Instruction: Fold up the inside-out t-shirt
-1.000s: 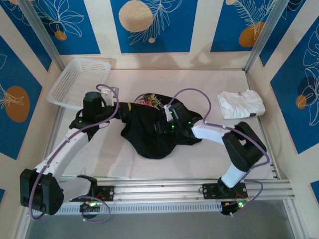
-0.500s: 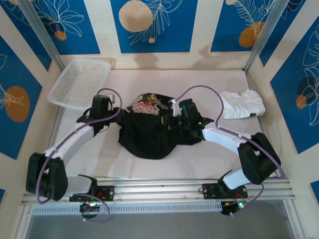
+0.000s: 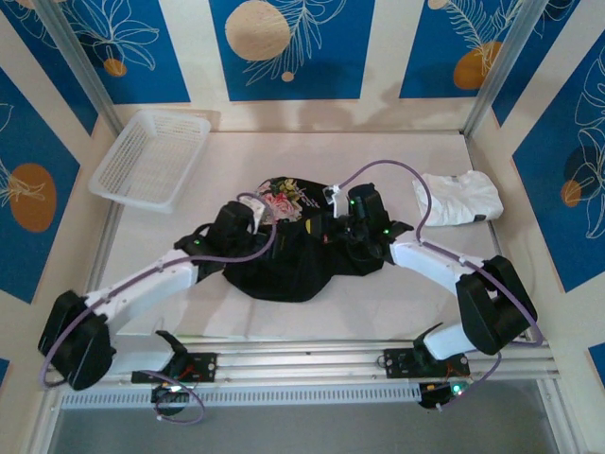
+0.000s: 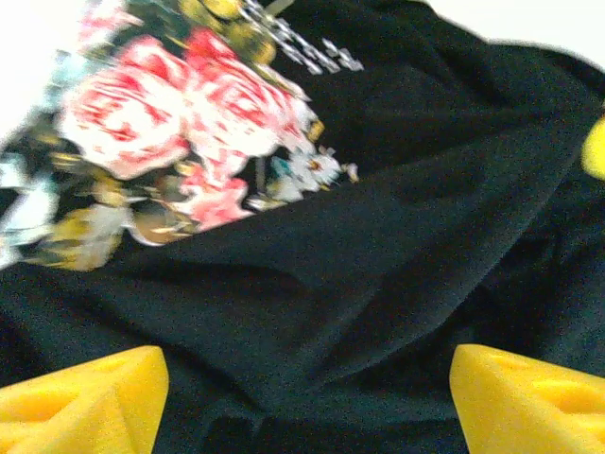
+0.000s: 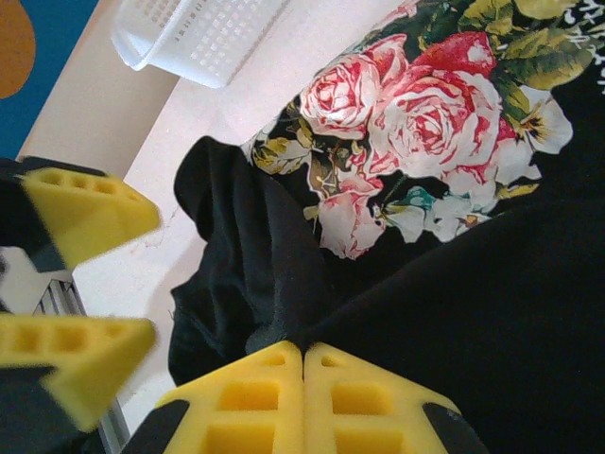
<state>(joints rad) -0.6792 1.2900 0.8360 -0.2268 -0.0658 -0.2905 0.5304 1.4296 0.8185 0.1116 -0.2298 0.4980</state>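
T-shirt of black soft cloth [image 3: 288, 255] lies crumpled in the middle of the white table [image 3: 406, 298], its pink-and-white rose print [image 4: 180, 123] showing at the far edge. Left gripper [image 4: 302, 407] hangs over the shirt's near-left part just below the print, its yellow foam pads [image 4: 80, 402] spread wide apart with nothing between them. Right gripper [image 5: 302, 364] sits at the shirt's right side, pads pressed together and clamped on a ridge of black cloth. A white plastic mesh basket [image 3: 151, 156] stands far left; a white folded garment [image 3: 458, 197] lies far right.
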